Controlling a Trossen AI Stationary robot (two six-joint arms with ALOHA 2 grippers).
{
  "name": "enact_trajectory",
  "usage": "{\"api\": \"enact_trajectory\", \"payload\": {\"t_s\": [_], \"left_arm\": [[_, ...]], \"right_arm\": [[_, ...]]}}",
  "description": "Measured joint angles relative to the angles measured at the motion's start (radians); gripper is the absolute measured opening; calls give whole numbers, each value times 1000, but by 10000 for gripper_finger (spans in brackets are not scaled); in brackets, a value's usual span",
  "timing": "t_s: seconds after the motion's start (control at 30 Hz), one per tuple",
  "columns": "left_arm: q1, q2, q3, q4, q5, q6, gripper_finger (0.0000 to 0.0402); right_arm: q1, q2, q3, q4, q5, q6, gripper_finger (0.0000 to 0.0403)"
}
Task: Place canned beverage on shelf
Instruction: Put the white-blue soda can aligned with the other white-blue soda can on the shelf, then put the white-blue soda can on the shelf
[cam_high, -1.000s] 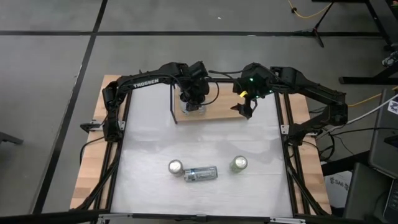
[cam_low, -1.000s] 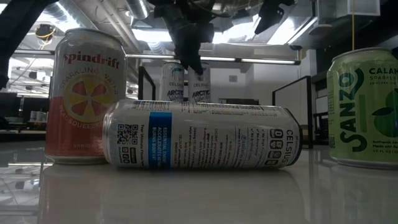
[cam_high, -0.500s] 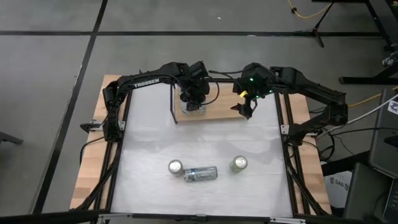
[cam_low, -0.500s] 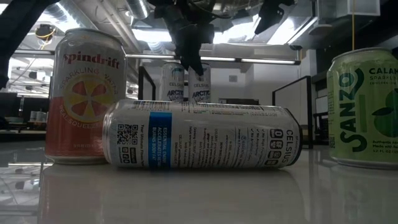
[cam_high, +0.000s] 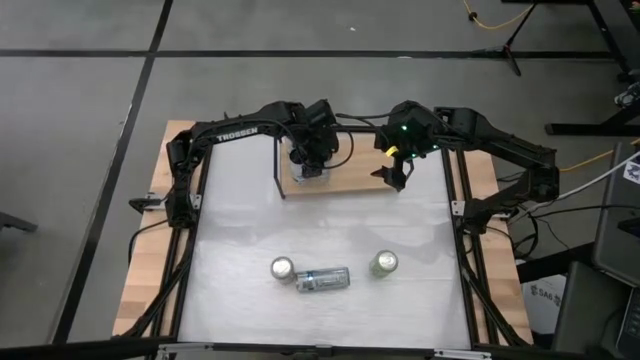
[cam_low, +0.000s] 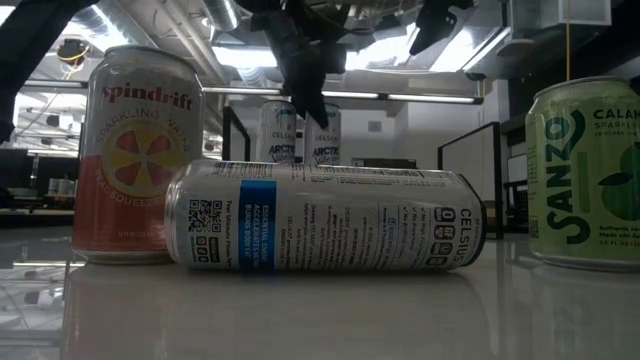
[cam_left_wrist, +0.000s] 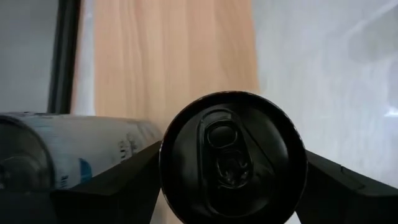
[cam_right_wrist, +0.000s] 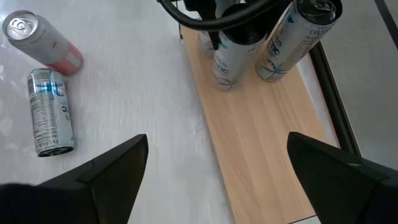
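Since half a second ago, the left gripper (cam_high: 306, 150) has hardly moved in the high view. In the low view its fingers (cam_low: 303, 72) now lean at more of a slant above the two cans at the back.

From the left wrist view, we look straight down on the dark lid of a Celsius can (cam_left_wrist: 233, 155). The gripper's two fingers meet the rim on opposite sides, and they are opening around this can. It stands upright on the shelf (cam_high: 352, 181), directly below the gripper, with its long axis running straight down away from the wrist. A second Celsius can (cam_left_wrist: 59, 149) stands just beside it, on the side of one finger.

That closeness is what the coming move turns on. We judge that the fingers have little room to spread on that side, and that a lift would best run straight up the can's axis.

The right gripper (cam_high: 396, 176) hangs over the other end of the shelf, fingers spread wide and holding nothing. Well apart from both grippers, toward the front of the table, stand a Spindrift can (cam_low: 135, 160) and a Sanzo can (cam_low: 590, 170). A Celsius can on its side (cam_low: 320, 220) lies between them.
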Motion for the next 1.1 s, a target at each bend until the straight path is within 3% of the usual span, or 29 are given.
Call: {"api": "enact_trajectory", "payload": {"t_s": [0.67, 1.1], "left_arm": [[0, -17, 6, -10, -10, -1, 295], [-4, -105, 10, -15, -11, -8, 295]], "right_arm": [[0, 0, 0, 0, 0, 0, 374], [0, 0, 0, 0, 0, 0, 374]]}}
